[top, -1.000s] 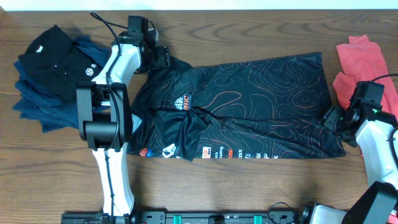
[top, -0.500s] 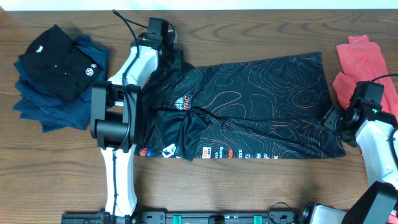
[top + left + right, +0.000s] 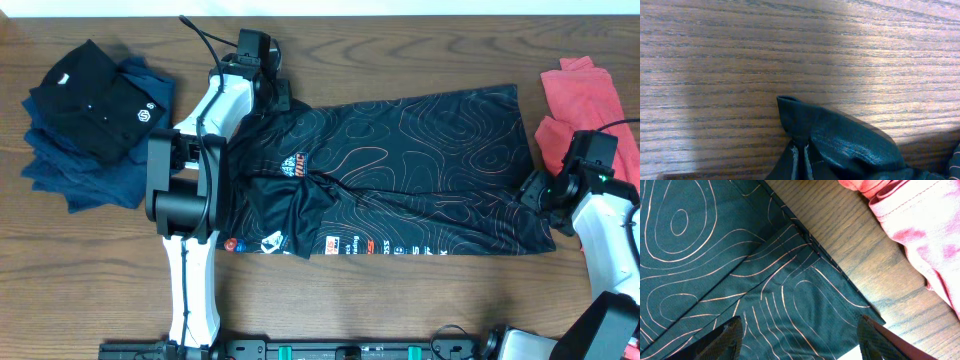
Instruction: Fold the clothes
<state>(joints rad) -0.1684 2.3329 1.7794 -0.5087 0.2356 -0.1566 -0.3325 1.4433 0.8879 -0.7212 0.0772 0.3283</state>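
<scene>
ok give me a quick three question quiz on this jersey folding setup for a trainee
1. True or false: the right end effector is open over a hem corner of the black sports jersey.
2. The left end effector sits at the jersey's: A) hem, B) far sleeve, C) near sleeve.
3. What lies on the table just beyond the jersey's hem, on the right?

Key: 1 true. 2 B. 3 a coral-red shirt.
</scene>
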